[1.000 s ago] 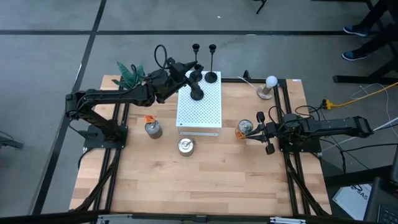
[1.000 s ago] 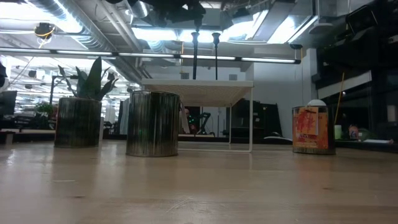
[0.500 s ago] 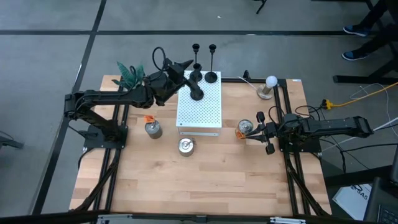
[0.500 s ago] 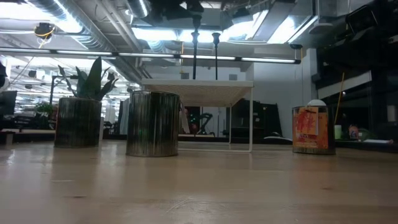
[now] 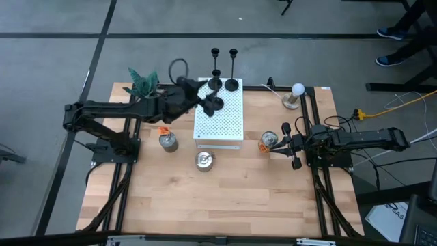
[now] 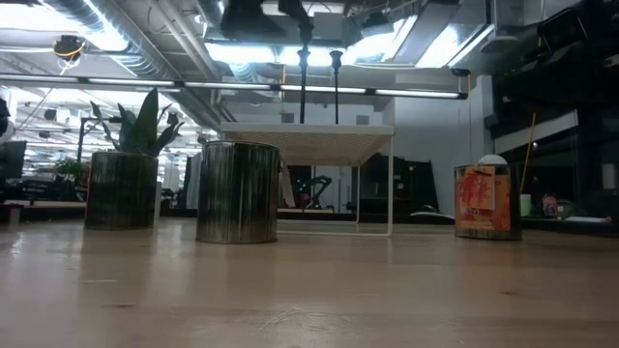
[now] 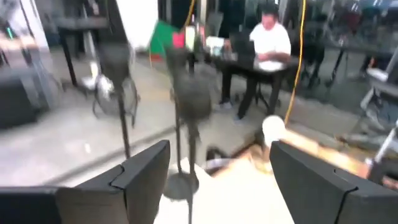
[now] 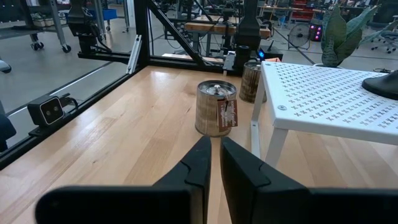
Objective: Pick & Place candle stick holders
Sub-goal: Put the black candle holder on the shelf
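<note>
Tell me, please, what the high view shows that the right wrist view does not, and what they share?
Only the high view shows the left hand, open, beside a candle stick holder, plus two more candle stick holders at the stand's far edge, and the white bulb. Both views show the right hand shut. Both share the white perforated stand, a tagged tin and the plant.

A robotics lab: open ceiling ducts [image 6: 145, 43], rig frames [image 8: 186, 37].
</note>
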### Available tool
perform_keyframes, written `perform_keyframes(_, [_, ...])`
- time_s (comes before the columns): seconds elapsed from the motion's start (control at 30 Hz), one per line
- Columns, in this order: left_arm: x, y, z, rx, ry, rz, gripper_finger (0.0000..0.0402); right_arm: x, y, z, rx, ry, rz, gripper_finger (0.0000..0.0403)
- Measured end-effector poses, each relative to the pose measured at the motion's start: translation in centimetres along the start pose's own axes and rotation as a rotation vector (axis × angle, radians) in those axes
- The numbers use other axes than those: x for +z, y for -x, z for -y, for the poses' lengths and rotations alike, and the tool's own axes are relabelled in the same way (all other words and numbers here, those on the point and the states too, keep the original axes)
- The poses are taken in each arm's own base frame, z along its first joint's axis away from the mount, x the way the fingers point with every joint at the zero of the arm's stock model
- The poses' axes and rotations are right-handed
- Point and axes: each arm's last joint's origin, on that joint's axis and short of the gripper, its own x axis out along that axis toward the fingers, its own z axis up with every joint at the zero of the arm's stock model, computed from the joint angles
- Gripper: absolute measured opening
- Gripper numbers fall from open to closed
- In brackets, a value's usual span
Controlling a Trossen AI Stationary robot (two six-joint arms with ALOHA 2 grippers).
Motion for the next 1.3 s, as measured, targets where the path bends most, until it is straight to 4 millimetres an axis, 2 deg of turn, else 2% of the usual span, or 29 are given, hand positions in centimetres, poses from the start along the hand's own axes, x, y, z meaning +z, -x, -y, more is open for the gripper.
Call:
perform_keyframes(0.13, [-2.2,-1.8,0.7,0.018,0.022,-0.073,0.0270,0.0,0.0,0.0,-0.001,0.000,0.001,0.0039])
perform_keyframes(0.3, [-4.3,-4.4,1.0,0.066,0.019,-0.074,0.0261,0.0,0.0,0.0,0.000,0.000,0.000,0.0039])
perform_keyframes(0.4, [-5.0,-5.4,1.0,0.105,0.017,-0.069,0.0251,0.0,0.0,0.0,0.000,0.000,0.001,0.0039])
perform_keyframes(0.67, [-5.2,-5.6,0.7,0.185,0.004,-0.054,0.0193,0.0,0.0,0.0,0.000,0.000,0.000,0.0039])
perform_keyframes(1.1, [-5.2,-5.9,0.4,0.152,-0.002,-0.064,0.0017,0.0,0.0,0.0,0.000,0.000,0.001,0.0039])
perform_keyframes(1.3, [-4.5,-6.3,-0.1,0.143,0.034,-0.019,0.0018,0.0,0.0,0.0,0.000,0.000,0.000,0.0039])
